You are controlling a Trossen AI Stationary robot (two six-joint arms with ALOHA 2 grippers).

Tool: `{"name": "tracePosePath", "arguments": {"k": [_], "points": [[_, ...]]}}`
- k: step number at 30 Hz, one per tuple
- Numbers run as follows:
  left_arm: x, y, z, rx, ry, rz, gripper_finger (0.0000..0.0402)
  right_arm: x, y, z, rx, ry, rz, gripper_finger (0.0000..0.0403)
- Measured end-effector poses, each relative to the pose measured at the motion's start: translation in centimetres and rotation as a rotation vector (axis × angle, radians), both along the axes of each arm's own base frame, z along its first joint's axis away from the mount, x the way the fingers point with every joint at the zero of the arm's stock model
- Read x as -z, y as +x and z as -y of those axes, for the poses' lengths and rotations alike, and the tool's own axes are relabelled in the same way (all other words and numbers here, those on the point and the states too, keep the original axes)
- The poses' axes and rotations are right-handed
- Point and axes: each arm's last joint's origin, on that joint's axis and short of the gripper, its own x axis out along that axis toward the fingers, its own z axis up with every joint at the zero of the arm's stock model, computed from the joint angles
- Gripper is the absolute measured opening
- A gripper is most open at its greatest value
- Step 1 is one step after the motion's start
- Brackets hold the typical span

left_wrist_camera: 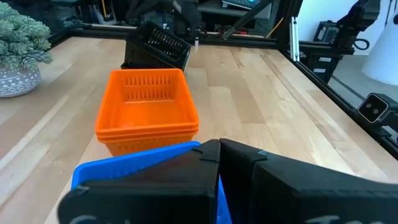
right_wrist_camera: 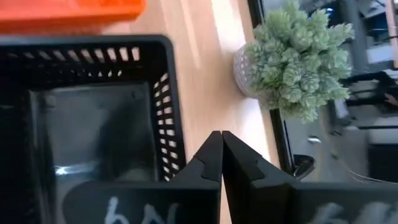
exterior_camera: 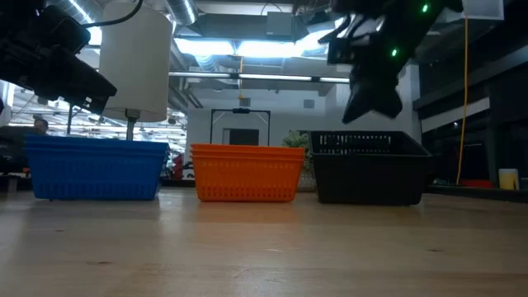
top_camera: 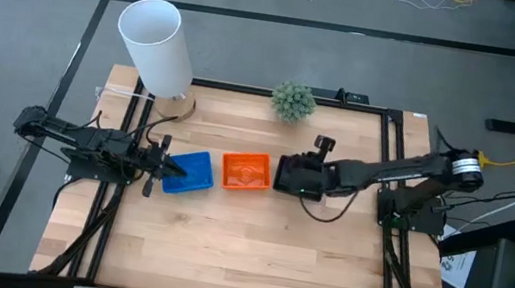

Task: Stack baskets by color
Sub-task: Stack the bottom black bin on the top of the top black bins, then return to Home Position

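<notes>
Three sets of baskets stand in a row mid-table, the black one tipped with its far side raised. The blue basket [top_camera: 191, 172] is at the left. Nested orange baskets [top_camera: 245, 172] are in the middle, with two rims showing [left_wrist_camera: 149, 127]. The black basket [top_camera: 291, 175] is at the right. My left gripper [top_camera: 162, 164] is shut and hovers above the blue basket's left end [left_wrist_camera: 134, 160]. My right gripper [right_wrist_camera: 221, 134] is shut and slants down above the black basket's far wall [right_wrist_camera: 166, 118]. In the low view my right gripper [exterior_camera: 373, 103] is clear of the black basket's rim.
A tall white cylinder [top_camera: 156, 41] stands at the far left of the table, and a small green plant [top_camera: 294, 100] sits at the far edge. Black frame rails [top_camera: 391, 163] run along the table's sides. Bare wood [top_camera: 242, 253] fills the near half.
</notes>
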Motion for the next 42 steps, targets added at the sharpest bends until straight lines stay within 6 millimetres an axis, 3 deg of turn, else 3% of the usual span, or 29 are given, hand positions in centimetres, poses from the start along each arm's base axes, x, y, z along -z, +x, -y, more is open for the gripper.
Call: {"name": "tracePosePath", "arguments": {"k": [7, 13, 19, 25, 27, 30, 33, 37, 42], "points": [[0.0, 0.0, 0.0, 0.0, 0.0, -0.001, 0.0, 3.6, 1.3, 0.5, 0.025, 0.024, -0.118, 0.0001], [0.0, 0.0, 0.0, 0.0, 0.0, -0.001, 0.0, 4.0, 1.5, 0.5, 0.04, -0.033, -0.128, 0.0], [0.0, 0.0, 0.0, 0.0, 0.0, -0.002, 0.0, -0.4, 1.0, -0.1, 0.103, -0.054, -0.026, 0.0], [0.0, 0.0, 0.0, 0.0, -0.001, -0.002, 0.0, -5.4, 0.8, -1.8, 0.179, 0.221, 0.183, 0.0009], [0.0, 0.0, 0.0, 0.0, -0.001, -0.002, 0.0, -6.0, 0.8, -2.6, 0.209, 0.387, 0.228, 0.0012], [0.0, 0.0, 0.0, 0.0, -0.001, -0.001, 0.0, -6.1, 0.6, -3.5, 0.071, 0.46, 0.16, 0.0015], [0.0, 0.0, 0.0, 0.011, -0.01, 0.0, 0.0, -5.4, -1.3, -3.7, 0.098, 0.435, 0.206, 0.0016], [0.0, 0.0, 0.1, 0.035, -0.006, 0.002, 0.0, -3.4, -5.3, -4.6, 0.084, 0.532, 0.378, 0.0016], [-0.1, 0.0, 0.1, 0.042, 0.04, 0.022, 0.0, -2.1, -8.5, -6.3, -0.337, 0.723, 0.727, 0.0016]]}}
